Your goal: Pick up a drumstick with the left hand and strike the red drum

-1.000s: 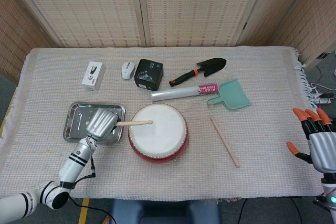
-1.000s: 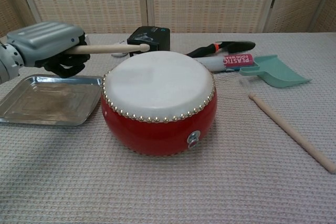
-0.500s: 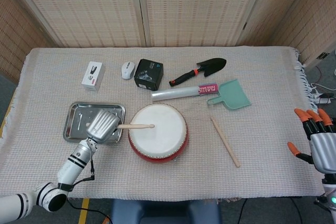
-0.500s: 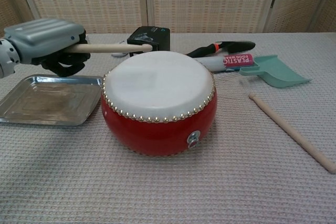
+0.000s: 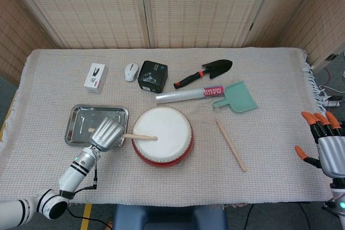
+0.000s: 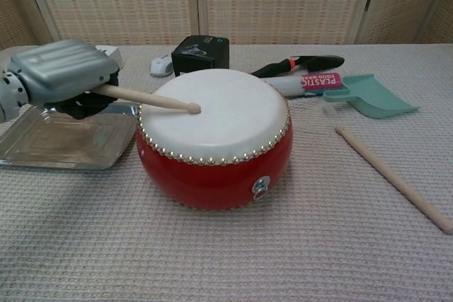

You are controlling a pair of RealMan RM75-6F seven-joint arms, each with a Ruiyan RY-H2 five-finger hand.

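The red drum point(image 5: 162, 136) point(image 6: 214, 145) with a white skin stands at the front middle of the table. My left hand point(image 5: 107, 133) point(image 6: 62, 73) is just left of it and grips a wooden drumstick point(image 5: 140, 137) point(image 6: 147, 98). The stick slopes down to the right and its tip touches the skin left of centre. A second drumstick point(image 5: 231, 145) point(image 6: 392, 176) lies loose on the cloth right of the drum. My right hand point(image 5: 324, 145) hangs off the table's right edge, fingers apart and holding nothing.
A steel tray point(image 5: 81, 118) point(image 6: 49, 141) lies under and behind my left hand. Behind the drum are a plastic wrap roll point(image 5: 188, 95), a teal scoop point(image 5: 237, 98), a black trowel point(image 5: 205, 72), a black box point(image 5: 152, 75), a mouse point(image 5: 131, 71) and a white box point(image 5: 96, 77).
My left hand has swung toward the front and tilted down. The drumstick dropped from level above the drum until its tip met the skin.
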